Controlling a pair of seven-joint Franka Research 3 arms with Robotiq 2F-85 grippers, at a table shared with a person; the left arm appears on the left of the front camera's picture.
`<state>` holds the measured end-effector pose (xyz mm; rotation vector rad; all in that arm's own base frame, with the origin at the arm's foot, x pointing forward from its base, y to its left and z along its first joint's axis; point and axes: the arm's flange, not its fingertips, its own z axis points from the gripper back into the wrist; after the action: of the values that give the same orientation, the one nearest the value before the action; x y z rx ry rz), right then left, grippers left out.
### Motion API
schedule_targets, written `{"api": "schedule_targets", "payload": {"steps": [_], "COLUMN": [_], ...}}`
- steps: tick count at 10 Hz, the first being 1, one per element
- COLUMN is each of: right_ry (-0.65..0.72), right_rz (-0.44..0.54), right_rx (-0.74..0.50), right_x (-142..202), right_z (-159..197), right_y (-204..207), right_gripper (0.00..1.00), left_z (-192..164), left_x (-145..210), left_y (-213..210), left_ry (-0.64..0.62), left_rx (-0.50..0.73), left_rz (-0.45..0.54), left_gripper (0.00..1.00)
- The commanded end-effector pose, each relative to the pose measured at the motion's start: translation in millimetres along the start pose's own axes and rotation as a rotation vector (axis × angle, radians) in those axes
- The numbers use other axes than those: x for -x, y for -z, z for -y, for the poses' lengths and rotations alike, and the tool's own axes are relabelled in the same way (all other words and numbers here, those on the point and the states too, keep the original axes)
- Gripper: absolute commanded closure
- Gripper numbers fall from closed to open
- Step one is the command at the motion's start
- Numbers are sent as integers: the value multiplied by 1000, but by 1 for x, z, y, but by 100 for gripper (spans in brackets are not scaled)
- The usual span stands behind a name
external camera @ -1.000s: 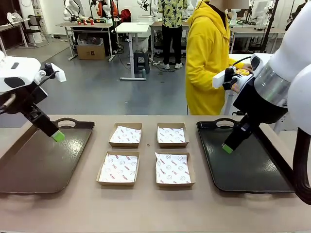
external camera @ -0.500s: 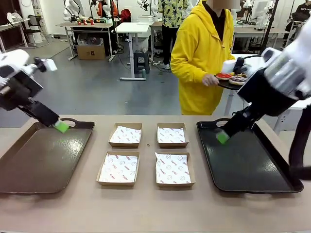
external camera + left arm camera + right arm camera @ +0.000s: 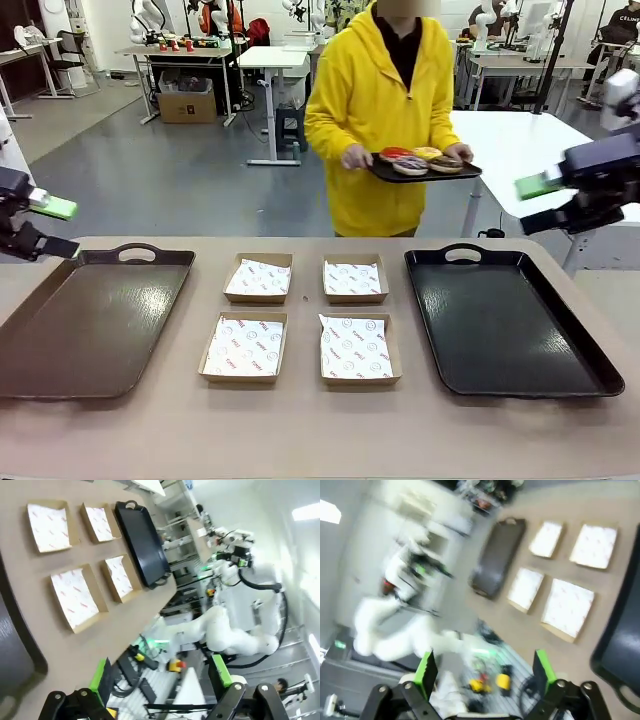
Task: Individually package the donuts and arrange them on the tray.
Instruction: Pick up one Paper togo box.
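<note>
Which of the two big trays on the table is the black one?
The rectangular black tray on the robot's right; the left rectangular tray is brown.

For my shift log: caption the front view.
Person holds a plate of donuts; four paper-lined boxes sit between two trays; both grippers open.

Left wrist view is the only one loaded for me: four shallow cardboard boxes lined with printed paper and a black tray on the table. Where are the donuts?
Observer: The red, yellow, brown and purple ring donuts sit on a small dark serving tray that a person in a yellow hoodie holds at the far side of the table.
Operator: Is the right gripper holding anything?
Observer: No. The right gripper hangs open and bare, raised off to the right of the large black tray.
Operator: What lies on the other side?
Observer: A large brown tray with a handle lies to the left of the cardboard boxes.
</note>
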<state>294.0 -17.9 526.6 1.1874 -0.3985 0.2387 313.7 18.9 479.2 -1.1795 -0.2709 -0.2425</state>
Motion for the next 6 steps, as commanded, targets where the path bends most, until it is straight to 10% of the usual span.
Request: {"api": "schedule_targets", "payload": {"steps": [1,6], "right_ry": [160,215], "right_rz": [40,5], "right_rx": [-87,-82], "right_x": [103,137], "right_z": [74,121], "right_y": [4,-35], "right_gripper": [0,0], "left_z": [-21,-77], "left_x": [3,22], "left_y": [-14,-57], "left_ry": [-87,-228], "left_rx": [-16,31], "left_rz": [12,115], "left_gripper": [0,0]}}
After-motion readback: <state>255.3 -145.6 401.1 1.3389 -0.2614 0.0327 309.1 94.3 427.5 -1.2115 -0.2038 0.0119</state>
